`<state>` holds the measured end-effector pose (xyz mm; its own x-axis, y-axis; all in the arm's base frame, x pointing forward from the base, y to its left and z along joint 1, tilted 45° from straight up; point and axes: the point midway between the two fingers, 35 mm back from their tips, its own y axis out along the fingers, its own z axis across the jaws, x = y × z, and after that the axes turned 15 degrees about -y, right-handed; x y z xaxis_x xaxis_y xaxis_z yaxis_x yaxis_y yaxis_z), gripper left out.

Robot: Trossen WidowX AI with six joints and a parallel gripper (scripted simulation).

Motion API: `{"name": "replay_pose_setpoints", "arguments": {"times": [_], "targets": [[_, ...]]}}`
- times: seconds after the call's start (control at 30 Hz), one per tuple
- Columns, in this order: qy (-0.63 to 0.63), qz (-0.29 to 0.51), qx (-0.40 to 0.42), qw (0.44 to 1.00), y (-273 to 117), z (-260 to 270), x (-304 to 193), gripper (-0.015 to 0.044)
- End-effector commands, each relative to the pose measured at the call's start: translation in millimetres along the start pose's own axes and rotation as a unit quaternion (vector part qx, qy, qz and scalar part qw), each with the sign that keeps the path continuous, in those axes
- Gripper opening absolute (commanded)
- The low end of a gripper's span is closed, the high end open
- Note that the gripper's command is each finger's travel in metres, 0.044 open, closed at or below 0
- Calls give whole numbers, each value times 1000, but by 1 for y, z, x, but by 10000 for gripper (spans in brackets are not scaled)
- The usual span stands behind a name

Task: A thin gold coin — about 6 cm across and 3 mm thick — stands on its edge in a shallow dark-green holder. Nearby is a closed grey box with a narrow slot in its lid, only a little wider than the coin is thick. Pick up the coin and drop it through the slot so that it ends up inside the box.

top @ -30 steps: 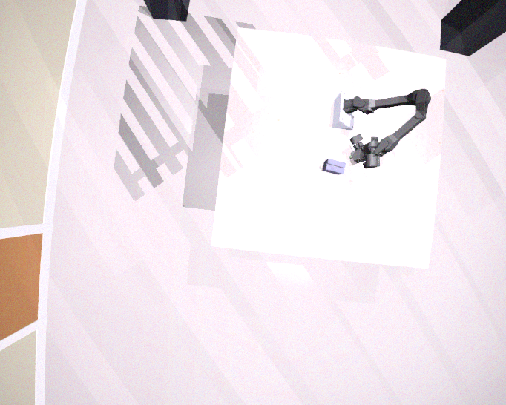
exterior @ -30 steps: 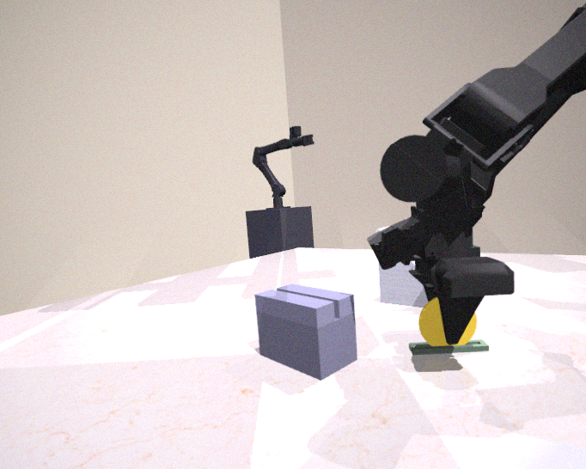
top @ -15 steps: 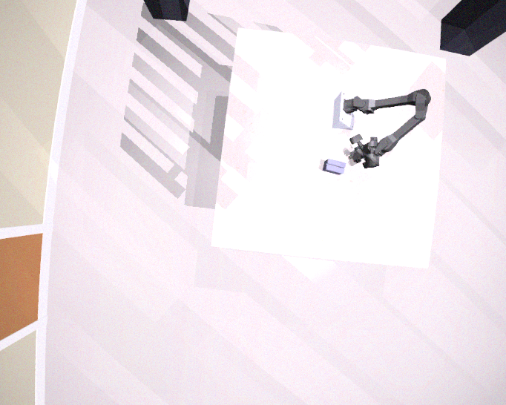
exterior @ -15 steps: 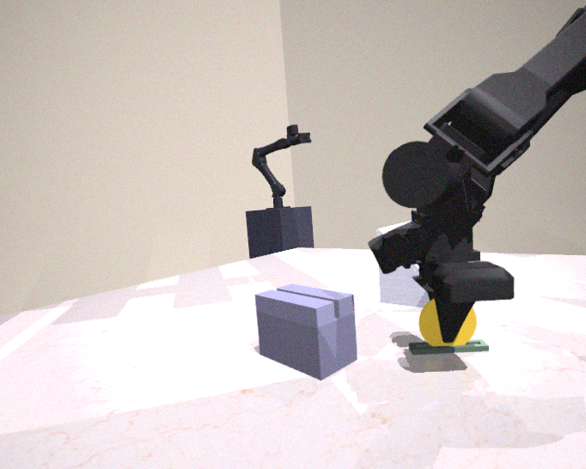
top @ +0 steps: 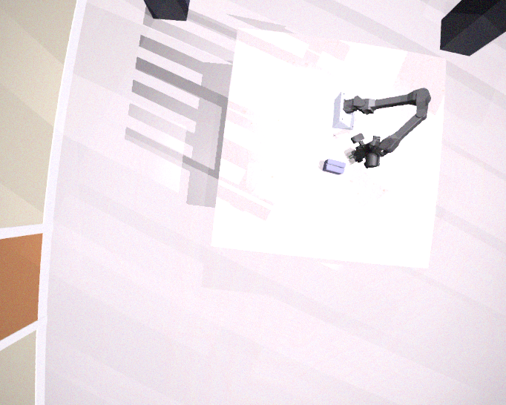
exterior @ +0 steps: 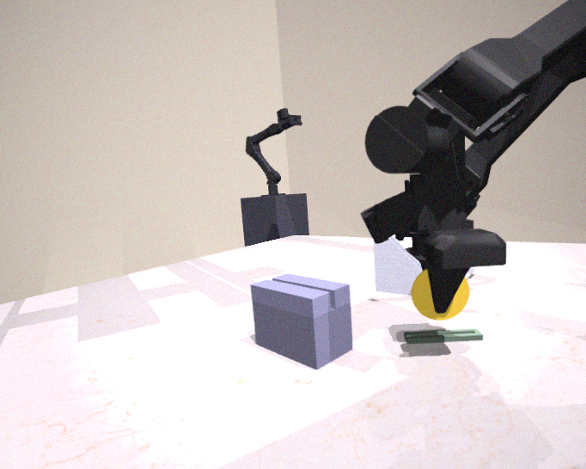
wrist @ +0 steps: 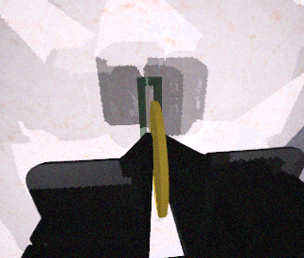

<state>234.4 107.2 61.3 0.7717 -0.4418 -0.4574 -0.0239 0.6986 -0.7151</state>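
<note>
The gripper (exterior: 441, 302) is clamped on the gold coin (exterior: 424, 297), pinching its two flat faces and holding it upright in the air, clear above the dark-green holder (exterior: 447, 335) (the wrist view shows the holder's slot (wrist: 149, 97) directly below the coin's edge (wrist: 159, 161)). The grey box (exterior: 301, 318) with its slotted lid stands near the holder, apart from both.

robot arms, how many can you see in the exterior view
2. The working arm fills the upper right, its gripper shut on the gold coin. A second arm stands far back on a dark pedestal.
</note>
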Motion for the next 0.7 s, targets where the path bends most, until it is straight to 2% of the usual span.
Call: {"name": "replay_pose_setpoints", "arguments": {"times": [0.0,0.67], "targets": [[-3,-3,-1,1000,-9,1,2,0],[-3,-2,-1,1000,-60,0,-1,0]]}}
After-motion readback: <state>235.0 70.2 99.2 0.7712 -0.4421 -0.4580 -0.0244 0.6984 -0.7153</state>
